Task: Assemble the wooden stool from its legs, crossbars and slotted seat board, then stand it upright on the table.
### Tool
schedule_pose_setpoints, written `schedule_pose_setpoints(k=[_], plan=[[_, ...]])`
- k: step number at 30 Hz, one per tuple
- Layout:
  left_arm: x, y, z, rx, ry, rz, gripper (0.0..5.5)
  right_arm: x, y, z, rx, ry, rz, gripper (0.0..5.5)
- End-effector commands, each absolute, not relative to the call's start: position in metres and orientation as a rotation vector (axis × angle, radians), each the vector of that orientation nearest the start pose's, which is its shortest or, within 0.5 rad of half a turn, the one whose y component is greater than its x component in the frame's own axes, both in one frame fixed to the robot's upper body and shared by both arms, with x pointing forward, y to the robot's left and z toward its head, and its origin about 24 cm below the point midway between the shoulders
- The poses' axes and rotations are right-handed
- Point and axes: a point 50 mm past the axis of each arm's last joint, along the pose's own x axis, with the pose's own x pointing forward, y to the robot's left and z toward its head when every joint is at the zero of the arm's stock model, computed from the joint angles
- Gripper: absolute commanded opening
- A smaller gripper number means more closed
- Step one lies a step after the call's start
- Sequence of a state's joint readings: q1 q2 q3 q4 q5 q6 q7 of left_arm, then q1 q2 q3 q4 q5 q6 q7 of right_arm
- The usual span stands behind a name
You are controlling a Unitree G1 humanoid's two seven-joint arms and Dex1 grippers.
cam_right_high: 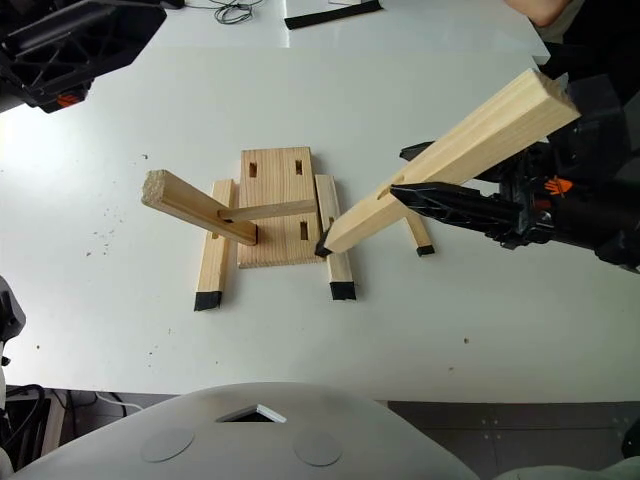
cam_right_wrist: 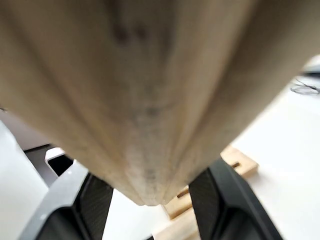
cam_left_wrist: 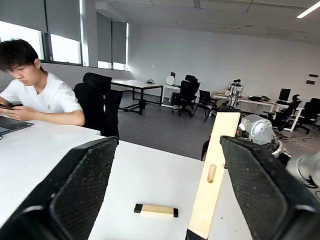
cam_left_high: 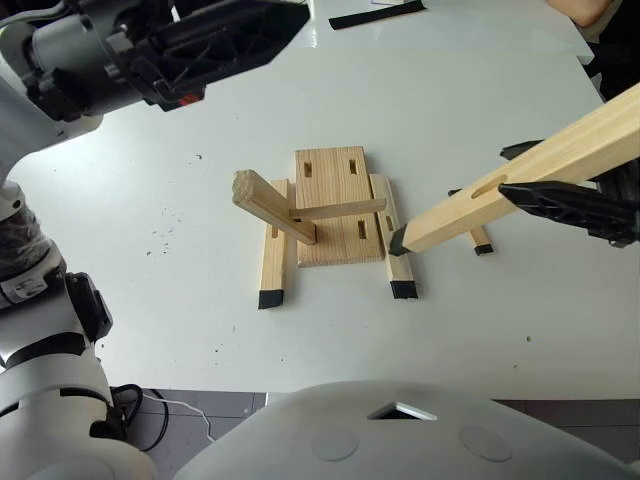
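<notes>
Leg (cam_left_high: 585, 140) of pale wood, slotted, black-tipped, slants gripped in the right claw (cam_left_high: 525, 172), tip near the seat board (cam_left_high: 335, 170); left claw (cam_left_high: 240, 35) gapes wide.

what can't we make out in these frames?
- Right wrist view: the held leg sits blurred right at the lens and hides most of the seat board.
- Eye views: whether the tilted leg is seated in a slot; its own foot and the crossbar cover the joint.
- Eye views: the short piece lies mostly behind the held leg.
- Left eye view: the right hand is cut off by the edge.
</notes>
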State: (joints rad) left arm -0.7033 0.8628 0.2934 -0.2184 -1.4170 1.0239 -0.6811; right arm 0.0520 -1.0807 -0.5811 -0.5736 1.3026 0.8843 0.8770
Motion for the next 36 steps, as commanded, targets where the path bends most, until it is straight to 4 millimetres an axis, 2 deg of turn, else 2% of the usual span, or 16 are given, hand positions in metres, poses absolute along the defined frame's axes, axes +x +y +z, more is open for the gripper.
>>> schedule_pose_setpoints(k=[1, 4, 8, 11, 15, 20, 27, 36], plan=[[0.264, 0.220, 0.303, -0.157, -0.080, -1.147, 3.76, 0.176, -0.226, 0.214, -0.161, 0.228, 1.076, 2.00], [0.283, 0.237, 0.282, -0.121, -0.021, -1.038, 3.76, 0.175, -0.214, 0.194, -0.318, 0.196, 1.041, 2.00], [0.292, 0.243, 0.239, -0.030, 0.116, -1.014, 3.76, 0.177, -0.198, 0.174, -0.472, 0.111, 1.035, 2.00], [0.292, 0.245, 0.209, 0.025, 0.205, -1.019, 3.76, 0.180, -0.186, 0.167, -0.488, 0.031, 1.044, 2.00], [0.291, 0.245, 0.190, 0.045, 0.264, -1.049, 3.76, 0.189, -0.175, 0.170, -0.434, -0.063, 1.044, 2.00], [0.292, 0.240, 0.180, 0.041, 0.300, -1.075, 3.76, 0.198, -0.170, 0.174, -0.364, -0.121, 1.028, 2.00], [0.294, 0.229, 0.179, 0.028, 0.307, -1.117, 3.76, 0.202, -0.164, 0.157, -0.318, -0.082, 1.052, 2.00], [0.305, 0.217, 0.182, 0.040, 0.333, -1.195, 3.76, 0.193, -0.163, 0.139, -0.285, -0.055, 1.006, 2.00]])
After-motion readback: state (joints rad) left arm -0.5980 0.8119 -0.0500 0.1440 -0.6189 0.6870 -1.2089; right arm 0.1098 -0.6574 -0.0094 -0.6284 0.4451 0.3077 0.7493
